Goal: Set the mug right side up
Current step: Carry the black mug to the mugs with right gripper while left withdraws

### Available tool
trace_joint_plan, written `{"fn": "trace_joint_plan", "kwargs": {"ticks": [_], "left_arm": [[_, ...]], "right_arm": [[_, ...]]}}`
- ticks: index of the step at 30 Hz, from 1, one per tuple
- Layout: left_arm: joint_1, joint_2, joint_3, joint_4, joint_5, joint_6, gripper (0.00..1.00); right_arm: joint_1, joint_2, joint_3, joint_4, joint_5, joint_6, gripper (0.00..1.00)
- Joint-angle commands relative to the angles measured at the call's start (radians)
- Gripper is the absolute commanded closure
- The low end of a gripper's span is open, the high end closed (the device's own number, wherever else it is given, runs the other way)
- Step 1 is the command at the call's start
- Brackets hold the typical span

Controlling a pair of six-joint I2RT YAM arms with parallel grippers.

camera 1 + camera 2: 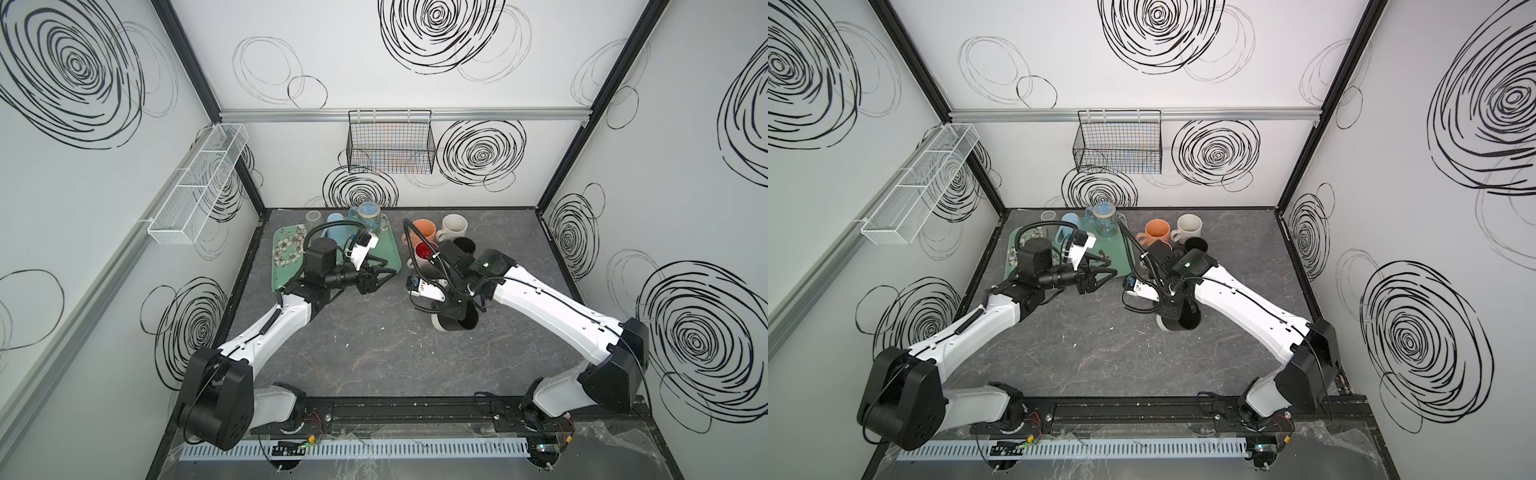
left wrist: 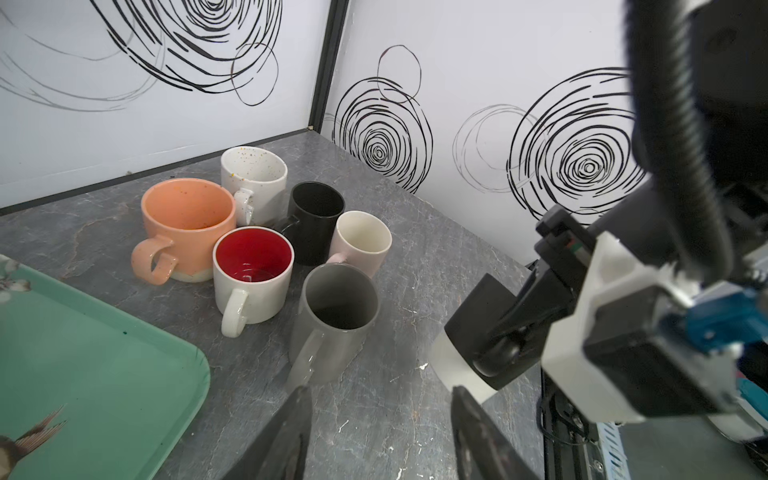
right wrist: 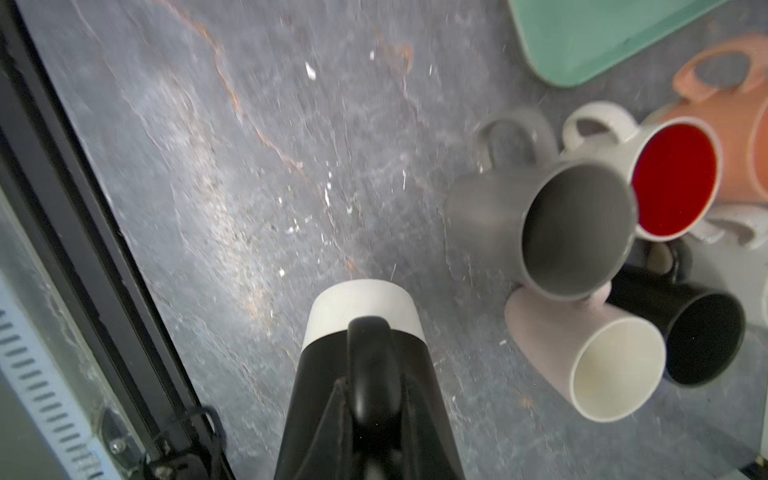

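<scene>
As right gripper [image 3: 371, 384] clamps shut on handle, mug [image 3: 361, 316] sits tilted low at worktop [image 1: 374, 353], contact unclear. Long axis runs away from gripper, white base leading; base likely needs swinging down. Left gripper [image 2: 380, 392] part open, empty, near.

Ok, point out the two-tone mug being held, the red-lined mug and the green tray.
two-tone mug [image 3: 368, 353]: right wrist view, on its black handle.
red-lined mug [image 2: 253, 255]: left wrist view, on its red inside.
green tray [image 2: 104, 353]: left wrist view, on its bare floor.
</scene>
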Motion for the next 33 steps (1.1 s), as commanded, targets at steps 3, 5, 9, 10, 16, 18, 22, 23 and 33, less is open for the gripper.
{"fn": "trace_joint_plan", "kwargs": {"ticks": [3,5,9,10,16,18,22,23,33], "left_arm": [[0.028,-0.025,-0.016,0.062,-0.013,-0.028,0.44],[0.033,-0.032,-0.016,0.063,-0.010,-0.034,0.44],[0.039,-0.052,-0.027,0.076,-0.011,-0.044,0.44],[0.042,-0.056,-0.027,0.078,-0.010,-0.045,0.44],[0.055,-0.073,-0.030,0.088,0.002,-0.055,0.43],[0.061,-0.074,-0.033,0.103,0.007,-0.064,0.43],[0.069,-0.069,-0.041,0.130,0.018,-0.084,0.43],[0.069,-0.067,-0.042,0.135,0.020,-0.087,0.43],[0.068,-0.024,-0.068,0.241,0.033,-0.156,0.44]], "right_arm": [[0.011,0.042,-0.049,-0.058,0.180,-0.063,1.00],[0.011,0.053,-0.062,-0.040,0.209,-0.096,1.00],[-0.004,0.075,-0.101,-0.013,0.300,-0.180,1.00],[-0.018,0.080,-0.102,-0.012,0.307,-0.192,1.00],[-0.075,0.116,-0.104,0.050,0.302,-0.287,1.00],[-0.093,0.144,-0.088,0.060,0.297,-0.304,1.00],[-0.108,0.200,-0.073,0.091,0.297,-0.330,1.00],[-0.111,0.216,-0.066,0.098,0.299,-0.338,1.00],[-0.137,0.289,-0.030,0.206,0.341,-0.439,1.00]]}}
